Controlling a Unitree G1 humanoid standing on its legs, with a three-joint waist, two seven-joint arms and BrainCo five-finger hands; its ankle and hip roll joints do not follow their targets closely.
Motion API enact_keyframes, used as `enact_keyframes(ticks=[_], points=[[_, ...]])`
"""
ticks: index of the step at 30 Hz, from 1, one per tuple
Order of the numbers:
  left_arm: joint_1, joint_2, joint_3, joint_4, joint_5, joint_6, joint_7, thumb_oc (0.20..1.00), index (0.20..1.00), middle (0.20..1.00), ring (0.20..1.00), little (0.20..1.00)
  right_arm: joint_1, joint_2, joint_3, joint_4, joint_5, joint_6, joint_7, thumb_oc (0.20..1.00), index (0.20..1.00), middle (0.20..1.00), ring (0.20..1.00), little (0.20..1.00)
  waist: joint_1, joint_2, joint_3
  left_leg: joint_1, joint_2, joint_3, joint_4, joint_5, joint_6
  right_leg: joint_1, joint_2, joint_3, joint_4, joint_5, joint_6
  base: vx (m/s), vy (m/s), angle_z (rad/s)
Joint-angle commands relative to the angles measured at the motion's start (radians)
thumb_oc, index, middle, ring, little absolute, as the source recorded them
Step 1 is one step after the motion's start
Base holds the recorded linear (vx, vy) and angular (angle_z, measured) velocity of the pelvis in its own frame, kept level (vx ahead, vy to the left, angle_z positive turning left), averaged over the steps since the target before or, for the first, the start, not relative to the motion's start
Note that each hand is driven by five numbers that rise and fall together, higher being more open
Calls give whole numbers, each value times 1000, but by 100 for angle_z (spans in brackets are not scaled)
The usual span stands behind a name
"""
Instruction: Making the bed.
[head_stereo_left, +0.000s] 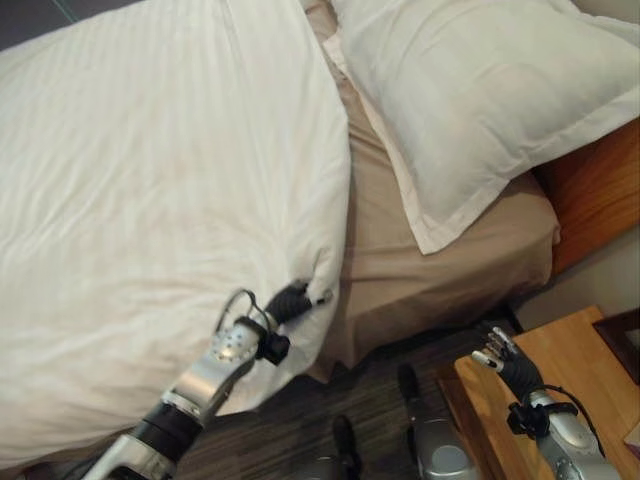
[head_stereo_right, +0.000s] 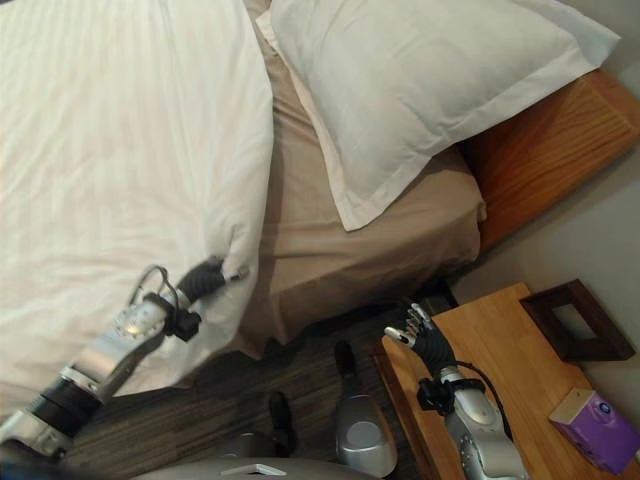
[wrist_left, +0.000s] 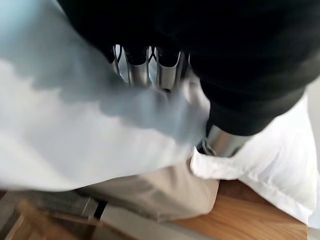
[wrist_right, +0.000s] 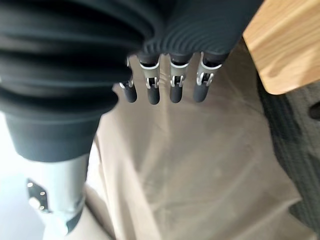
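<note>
A white striped duvet (head_stereo_left: 150, 200) covers the left part of the bed, its near corner hanging over the bed's side. My left hand (head_stereo_left: 290, 300) is at that corner, and in the left wrist view its fingers (wrist_left: 145, 70) are curled into the white cloth. To the right of the duvet's edge the beige sheet (head_stereo_left: 420, 270) lies bare. A large white pillow (head_stereo_left: 480, 90) rests at the head of the bed. My right hand (head_stereo_left: 505, 360) hovers low at the right, over the nightstand's edge, with straight fingers (wrist_right: 176, 90) holding nothing.
A wooden nightstand (head_stereo_right: 500, 350) stands at the lower right with a dark frame (head_stereo_right: 575, 320) and a purple box (head_stereo_right: 595, 428) on it. The wooden headboard (head_stereo_left: 600, 190) runs behind the pillow. Dark floor lies between bed and nightstand.
</note>
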Motion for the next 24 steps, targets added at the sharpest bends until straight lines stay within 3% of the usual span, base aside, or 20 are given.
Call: enact_keyframes(ticks=[1,10,13,15,17,20,21,22,23,24], points=[[61,-119,-173,-66,-81,-11,-101,1000,1000,1000,1000,1000,-32,-36,-18,-22,-13,-60,-58,1000,1000,1000,1000,1000,-23,-12,-30,-47,21,19,12,48,-16,110,-27,26,16,-160,54,27,-9,-10],[-9,-187,-166,-120,-115,-39,-48,1000,1000,1000,1000,1000,-104,-10,9,25,-2,-75,-119,1000,1000,1000,1000,1000,-13,4,-70,-26,6,-2,12,41,-8,150,-39,8,13,-174,53,24,-21,3],[-24,-183,-139,-146,-125,-46,-41,1000,1000,1000,1000,1000,-109,-5,8,22,-6,-73,-119,1000,1000,1000,1000,1000,-11,6,-82,-21,4,-3,12,38,-7,157,-41,3,13,-177,53,9,-6,2],[-16,-166,-77,-181,-206,-58,-59,1000,1000,1000,1000,1000,-111,-2,-8,18,-10,-78,-123,1000,1000,1000,1000,1000,-8,5,-89,-17,3,-3,12,37,-7,163,-43,0,13,-178,54,22,-3,0],[83,-147,147,-249,-374,-86,-96,1000,1000,1000,1000,1000,-111,8,-73,15,-14,-96,-128,1000,1000,1000,1000,1000,13,0,-106,-12,1,-6,12,36,-8,169,-45,-4,13,-179,56,51,-8,-1],[215,-213,441,-297,-497,-156,-81,1000,1000,1000,1000,1000,-129,-3,-177,9,-128,-124,-183,1000,1000,1000,1000,1000,49,-13,-119,-3,0,-22,12,28,-6,184,-48,-13,13,-188,56,29,-14,4],[215,-213,443,-298,-497,-155,-80,1000,1000,1000,1000,1000,-130,-3,-176,9,-129,-124,-184,1000,1000,1000,1000,1000,47,-13,-120,-6,0,-22,12,31,-6,181,-47,-13,13,-185,56,23,-19,14],[231,-281,570,-270,-553,-220,-39,1000,1000,1000,1000,1000,-165,-18,-227,-4,-217,-135,-242,1000,1000,1000,1000,1000,72,-24,-133,-6,-2,-34,12,30,-5,186,-48,-20,13,-189,54,15,-15,17],[229,-282,570,-269,-554,-221,-39,1000,1000,1000,1000,1000,-167,-18,-226,-4,-218,-134,-243,1000,1000,1000,1000,1000,71,-23,-132,-7,-3,-34,12,29,-5,186,-48,-21,13,-189,54,47,-8,24],[229,-331,652,-286,-569,-285,15,1000,1000,1000,1000,1000,-210,-20,-256,-27,-238,-132,-277,1000,1000,1000,1000,1000,91,-32,-143,-5,-4,-42,12,26,-3,192,-47,-29,13,-192,52,39,6,22]])
